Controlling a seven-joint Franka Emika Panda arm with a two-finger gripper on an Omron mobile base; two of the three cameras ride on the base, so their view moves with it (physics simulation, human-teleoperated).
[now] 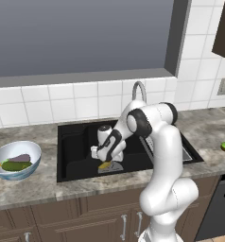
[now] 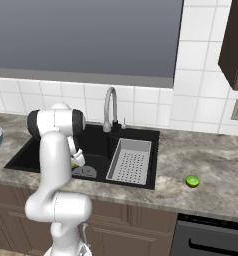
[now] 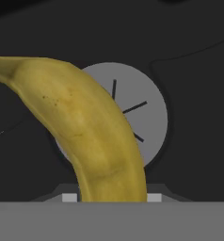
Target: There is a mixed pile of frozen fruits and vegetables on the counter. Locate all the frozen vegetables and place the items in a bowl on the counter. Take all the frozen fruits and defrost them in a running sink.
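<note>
Clamping the banana (image 3: pixel 85 136) between its jaws, the gripper (image 1: pixel 105 162) hangs low inside the sink (image 1: pixel 76 146), directly above the round grey drain (image 3: pixel 147 117). From the hand view the yellow fruit curves up from between the finger tips toward the upper left, crossing the drain's left half; whether its underside touches the basin floor cannot be told. From the left base view a sliver of yellow shows just under the hand, over the drain. The white arm (image 1: pixel 164 156) rises from the cabinet front and bends down into the black basin.

Farther along the counter (image 2: pixel 211 160), on the sink's right side, the lime (image 2: pixel 192 181) sits alone on the granite, well apart from the basin. Inside the sink's right half lies the grey perforated tray (image 2: pixel 130 160).

On the left side of the sink stands the bowl (image 1: pixel 16 160), holding the dark green cucumber (image 1: pixel 16 166) in front and the grey-purple eggplant (image 1: pixel 21 158) just behind it, the two touching.

Behind the basin, against the white tiled wall, the chrome faucet (image 2: pixel 110 107) arches forward.
</note>
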